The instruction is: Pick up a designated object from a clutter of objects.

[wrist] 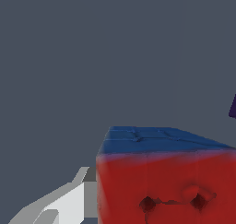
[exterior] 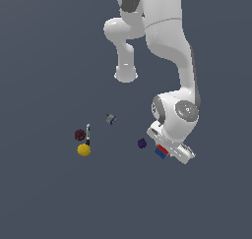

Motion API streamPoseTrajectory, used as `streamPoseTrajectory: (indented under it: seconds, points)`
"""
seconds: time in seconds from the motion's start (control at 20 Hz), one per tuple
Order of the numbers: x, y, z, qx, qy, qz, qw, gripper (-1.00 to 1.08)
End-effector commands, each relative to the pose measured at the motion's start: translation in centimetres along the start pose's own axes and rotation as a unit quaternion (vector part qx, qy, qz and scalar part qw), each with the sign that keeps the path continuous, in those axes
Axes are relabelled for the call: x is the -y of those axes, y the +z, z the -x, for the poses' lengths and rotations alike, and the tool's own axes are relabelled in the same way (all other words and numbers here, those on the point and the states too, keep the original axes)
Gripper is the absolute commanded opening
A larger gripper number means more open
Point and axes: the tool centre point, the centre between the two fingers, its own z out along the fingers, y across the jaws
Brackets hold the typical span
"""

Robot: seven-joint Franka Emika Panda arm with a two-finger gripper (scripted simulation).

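The puzzle cube (exterior: 160,151) is sitting under the gripper (exterior: 165,152), red face toward the wrist camera, blue face up. One finger (wrist: 60,204) is lying beside it; grip state unclear. The purple lump (exterior: 141,143) is lying near; open floor (exterior: 49,203) is stretching elsewhere.

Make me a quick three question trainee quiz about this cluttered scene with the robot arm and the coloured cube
1. True or false: the hand is over the yellow ball.
2. Which colours show on the cube in the wrist view?
3. Nearest the cube in the exterior view: A) dark red lump B) purple lump C) grey piece?

Key: 1. False, it is at the cube. 2. Red and blue. 3. B.
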Motion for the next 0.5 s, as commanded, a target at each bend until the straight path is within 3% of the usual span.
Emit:
streamPoseTrajectory:
  seconds: [0.0,0.45]
  points:
    - [0.0,0.0,0.0,0.000,0.000,0.000,1.0000,-1.00]
    - [-1.4,-1.9,-1.4,0.000,0.000,0.000,1.0000,-1.00]
